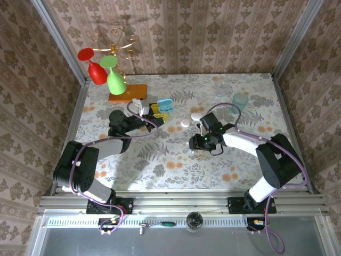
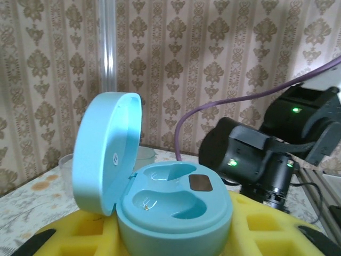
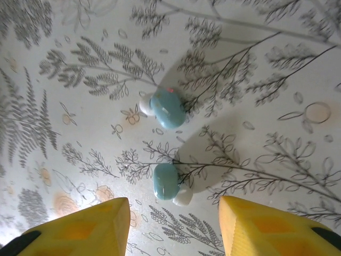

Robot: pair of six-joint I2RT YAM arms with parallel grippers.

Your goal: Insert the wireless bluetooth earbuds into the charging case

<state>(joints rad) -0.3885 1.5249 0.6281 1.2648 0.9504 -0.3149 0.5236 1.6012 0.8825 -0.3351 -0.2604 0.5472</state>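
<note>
At the left wrist view's lower centre, the left gripper (image 2: 170,242) clamps the light-blue charging case (image 2: 176,208), lid hinged up; its lid sticker (image 2: 115,157) is illegible. The right gripper (image 3: 175,213) hovers, fingers spread, above the blue-and-white lower earbud (image 3: 166,182); the upper earbud (image 3: 168,108) lies near, amid bare floral tabletop (image 3: 277,69).

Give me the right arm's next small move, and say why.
Probably lower the right gripper a touch and close on the nearer earbud: it lies on the table just ahead of the open jaws, and the charging case stands open, empty.
</note>
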